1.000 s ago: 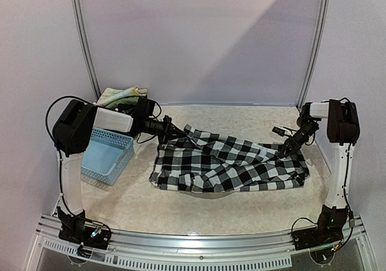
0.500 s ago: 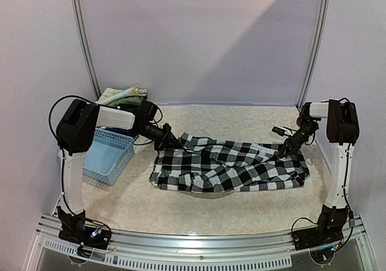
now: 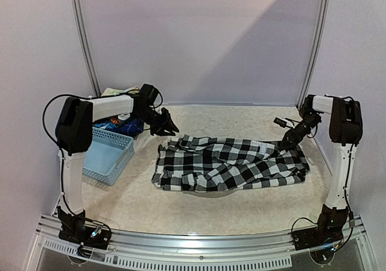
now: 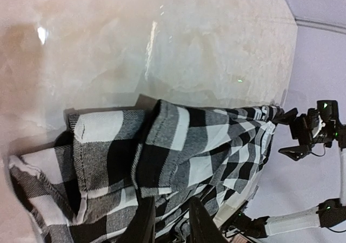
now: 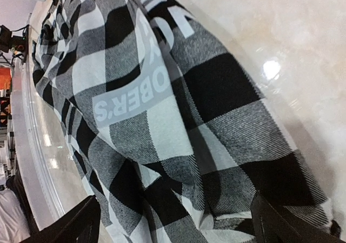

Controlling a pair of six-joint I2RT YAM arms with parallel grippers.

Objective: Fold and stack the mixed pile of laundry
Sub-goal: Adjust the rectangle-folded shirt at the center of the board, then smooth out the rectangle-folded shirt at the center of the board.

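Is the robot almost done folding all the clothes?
Yes, almost. The checked shirt lies loosely doubled over on the table, not tidy yet. The left hand and right hand are both open, holding nothing. A dark blue piece waits by the basket, in a stack already started.

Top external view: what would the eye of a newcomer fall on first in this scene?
The black-and-white checked shirt draws the eye first; it lies rumpled across the middle of the table. The left gripper hangs near the shirt's back left corner and the right gripper over its right end, both open and holding nothing. A light blue basket stands at the left side.
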